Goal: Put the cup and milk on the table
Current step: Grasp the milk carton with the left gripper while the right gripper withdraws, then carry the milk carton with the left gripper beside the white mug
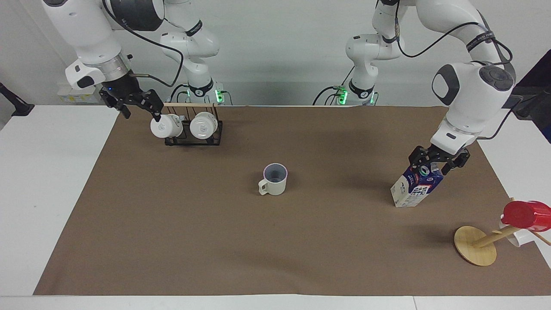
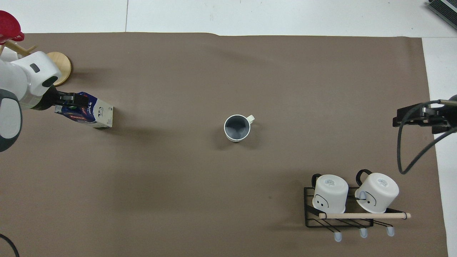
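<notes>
Left end effector (image 1: pixel 436 162), jaws open, straddles the gable top of the milk (image 1: pixel 416 185) standing directly beneath it; carton looks light, thin-walled, crushable, so grip the stiffer upper body gently.
</notes>
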You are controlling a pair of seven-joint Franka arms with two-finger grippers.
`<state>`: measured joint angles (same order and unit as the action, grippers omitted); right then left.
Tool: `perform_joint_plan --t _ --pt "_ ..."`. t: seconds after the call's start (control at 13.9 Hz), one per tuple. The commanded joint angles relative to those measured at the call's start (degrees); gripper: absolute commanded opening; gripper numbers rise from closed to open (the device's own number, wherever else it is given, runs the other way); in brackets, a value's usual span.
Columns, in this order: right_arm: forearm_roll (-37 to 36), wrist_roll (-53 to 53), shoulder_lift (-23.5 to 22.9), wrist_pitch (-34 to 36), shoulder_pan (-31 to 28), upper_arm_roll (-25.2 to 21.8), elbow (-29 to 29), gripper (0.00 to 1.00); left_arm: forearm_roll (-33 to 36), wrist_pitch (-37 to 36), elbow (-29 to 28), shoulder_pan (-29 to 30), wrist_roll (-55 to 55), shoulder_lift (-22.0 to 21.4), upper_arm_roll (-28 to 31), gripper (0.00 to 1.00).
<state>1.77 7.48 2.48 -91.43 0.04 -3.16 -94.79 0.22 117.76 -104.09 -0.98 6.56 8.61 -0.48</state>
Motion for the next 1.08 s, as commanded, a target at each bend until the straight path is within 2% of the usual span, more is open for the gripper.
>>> perform_joint_plan --t 0.0,0.07,0.14,0.29,0.43,0.72,1.01 --pt "-1.9 -0.4 0.8 -0.2 -0.3 1.0 1.8 1.00 -0.4 1.8 -1.1 0.8 0.9 0.0 -0.5 1.00" --pt "-4.1 -0.6 0.9 0.5 -0.1 1.5 3.1 1.00 -0.3 1.6 -1.0 0.6 0.9 0.0 -0.2 0.98" --pt "-5.0 -1.4 1.2 1.2 -0.1 1.5 4.8 1.00 -0.3 1.6 -0.9 0.6 0.9 0.0 -0.2 0.84" --pt "-5.1 -3.9 1.8 2.8 -0.1 0.9 7.1 1.00 -0.3 1.4 -0.9 0.7 0.9 -0.5 -0.2 0.39" --pt "-4.3 -5.8 2.2 6.2 -0.8 0.6 9.4 1.00 -0.3 0.7 -0.9 0.3 0.7 -1.1 -0.2 0.12" --pt "-3.0 -8.1 4.1 8.2 -1.0 -0.5 8.8 1.00 -0.3 -0.6 -0.3 -0.5 0.1 -2.8 -0.6 0.10" --pt "-2.5 -7.9 4.0 7.9 -0.7 -0.5 5.2 1.00 0.1 -2.0 0.1 -6.5 -5.9 -3.5 -0.7 0.10"
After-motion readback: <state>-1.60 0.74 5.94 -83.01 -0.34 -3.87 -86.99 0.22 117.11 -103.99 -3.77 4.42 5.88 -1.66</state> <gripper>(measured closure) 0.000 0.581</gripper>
